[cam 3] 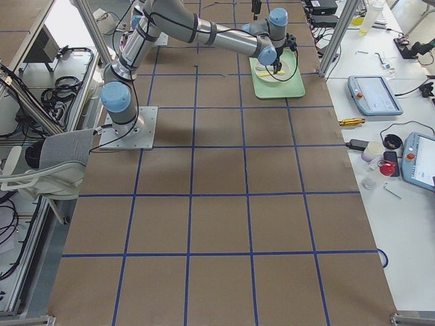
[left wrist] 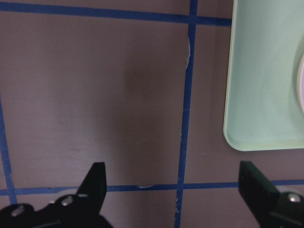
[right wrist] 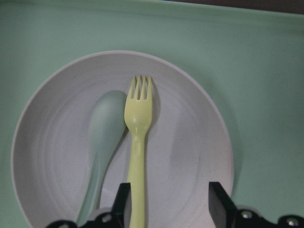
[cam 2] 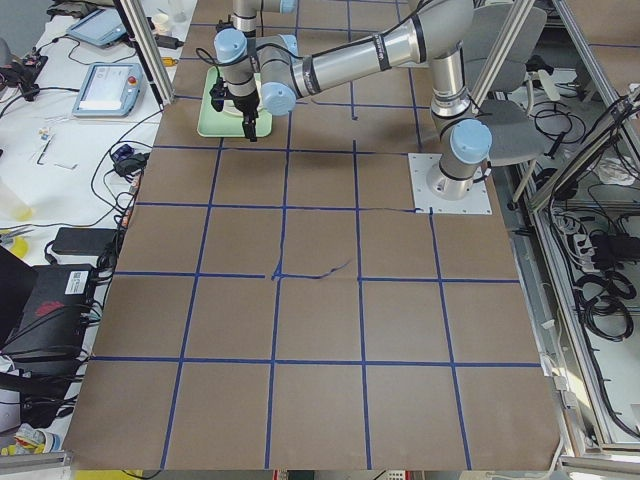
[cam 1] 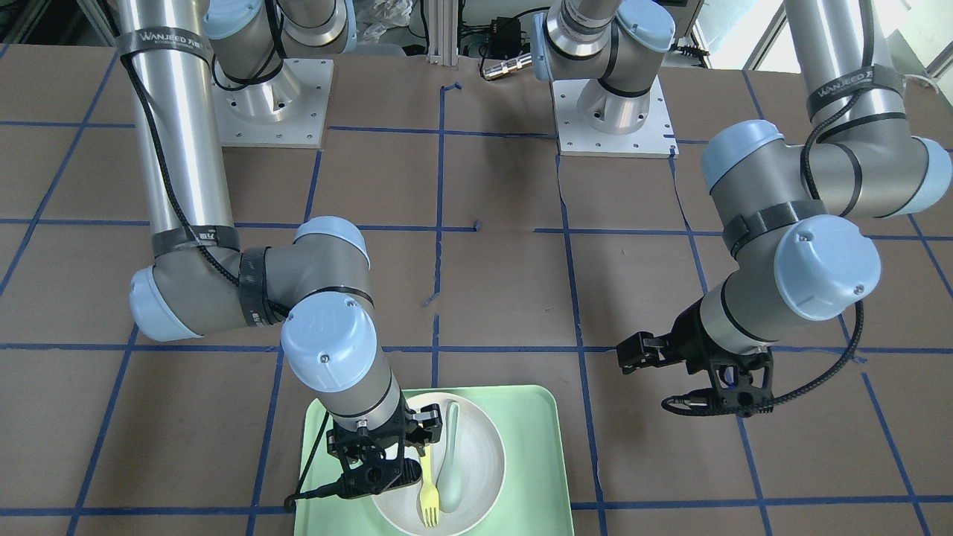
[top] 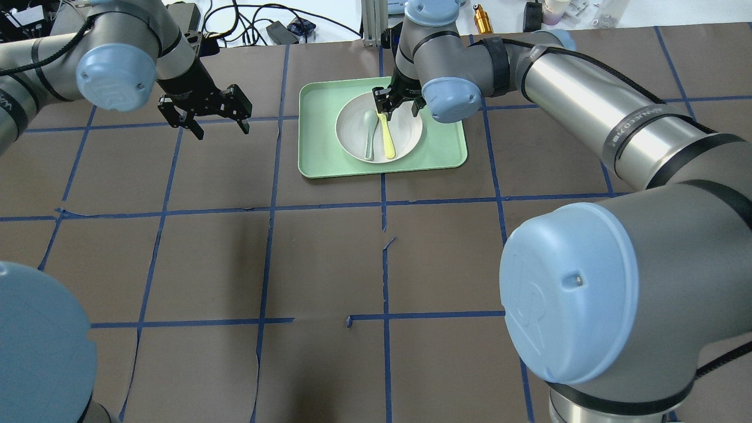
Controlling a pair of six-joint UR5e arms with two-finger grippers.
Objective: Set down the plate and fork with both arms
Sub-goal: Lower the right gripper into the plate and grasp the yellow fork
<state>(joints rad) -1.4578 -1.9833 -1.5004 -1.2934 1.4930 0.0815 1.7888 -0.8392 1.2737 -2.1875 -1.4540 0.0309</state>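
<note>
Overhead, right gripper (right wrist: 168, 202) is hovering, parted, over slim pale-yellow plastic fork (right wrist: 137, 142) on round off-white plate (right wrist: 190, 156).
Left gripper (top: 222, 130), also parted, is hanging at nine o'clock from mint-green rectangular tray (top: 446, 147).

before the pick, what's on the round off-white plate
A pale-yellow plastic fork and a grey-green spoon lie side by side on the round off-white plate; the right gripper covers the fork's handle end.
</note>
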